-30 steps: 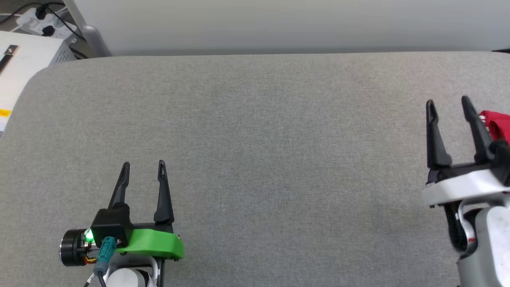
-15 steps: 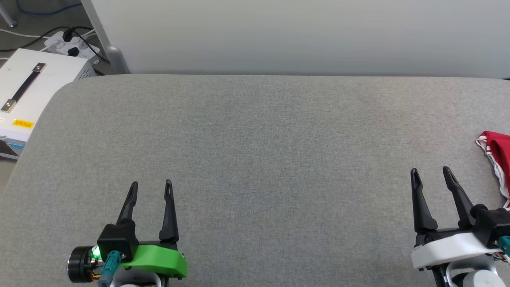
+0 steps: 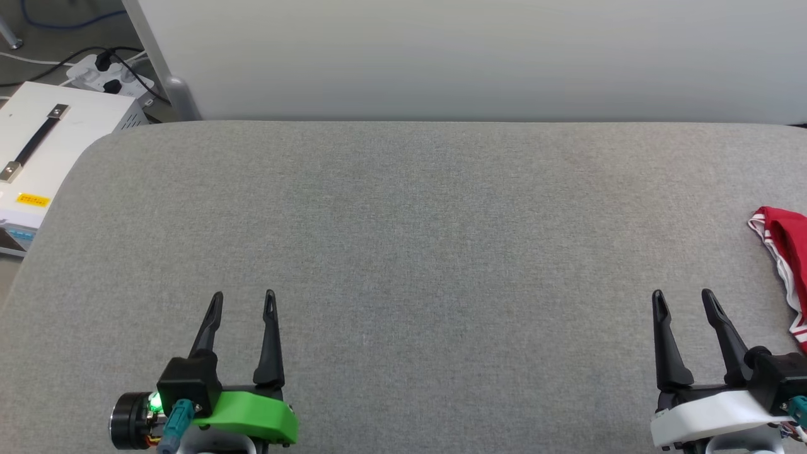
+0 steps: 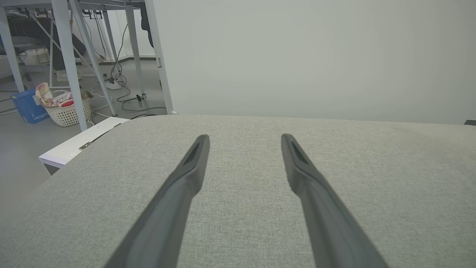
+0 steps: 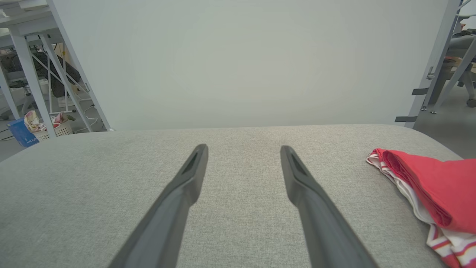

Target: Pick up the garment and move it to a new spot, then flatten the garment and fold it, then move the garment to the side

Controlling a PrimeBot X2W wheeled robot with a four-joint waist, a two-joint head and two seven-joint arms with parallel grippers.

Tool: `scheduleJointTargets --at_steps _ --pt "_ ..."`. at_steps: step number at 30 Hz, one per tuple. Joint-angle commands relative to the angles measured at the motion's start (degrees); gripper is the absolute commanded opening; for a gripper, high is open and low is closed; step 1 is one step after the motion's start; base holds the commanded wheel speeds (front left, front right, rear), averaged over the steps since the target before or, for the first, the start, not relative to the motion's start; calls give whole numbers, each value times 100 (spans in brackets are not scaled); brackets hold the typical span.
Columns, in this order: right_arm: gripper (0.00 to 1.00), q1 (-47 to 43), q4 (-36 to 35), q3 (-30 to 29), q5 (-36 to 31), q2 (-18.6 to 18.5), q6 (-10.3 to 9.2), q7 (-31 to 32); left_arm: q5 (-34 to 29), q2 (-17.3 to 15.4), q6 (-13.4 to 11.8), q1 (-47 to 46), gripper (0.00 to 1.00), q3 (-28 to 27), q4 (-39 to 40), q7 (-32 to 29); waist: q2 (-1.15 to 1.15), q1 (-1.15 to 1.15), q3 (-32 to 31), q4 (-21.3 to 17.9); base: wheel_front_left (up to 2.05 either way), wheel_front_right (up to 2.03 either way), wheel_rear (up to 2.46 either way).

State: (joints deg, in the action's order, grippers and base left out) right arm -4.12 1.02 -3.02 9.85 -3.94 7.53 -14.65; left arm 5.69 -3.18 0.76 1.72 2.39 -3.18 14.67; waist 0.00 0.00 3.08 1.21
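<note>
One left claw (image 3: 244,294), one right claw (image 3: 682,293), both gaping empty, one garment (image 3: 791,238), perhaps folded

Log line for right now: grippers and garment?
left gripper: open, empty | right gripper: open, empty | garment: lying on table, far right, apart from right gripper

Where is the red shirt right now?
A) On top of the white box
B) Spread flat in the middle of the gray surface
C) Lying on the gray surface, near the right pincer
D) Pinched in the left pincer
C: the red shirt lies bunched at the right edge of the gray surface, apart from the right pincer, whose fingers stand open with nothing between them.
</note>
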Motion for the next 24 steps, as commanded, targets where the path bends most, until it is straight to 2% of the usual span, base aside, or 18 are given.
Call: scheduleJointTargets --at_steps 1,24 --pt "0 0 2 0 -4 0 0 3 -1 0 0 -2 0 0 -1 -6 0 0 1 -1 0 0 0" --pt "0 65 -12 47 -158 17 -1 233 -90 5 -12 -28 0 -38 49 -239 0 0 -48 -20 0 0 0"
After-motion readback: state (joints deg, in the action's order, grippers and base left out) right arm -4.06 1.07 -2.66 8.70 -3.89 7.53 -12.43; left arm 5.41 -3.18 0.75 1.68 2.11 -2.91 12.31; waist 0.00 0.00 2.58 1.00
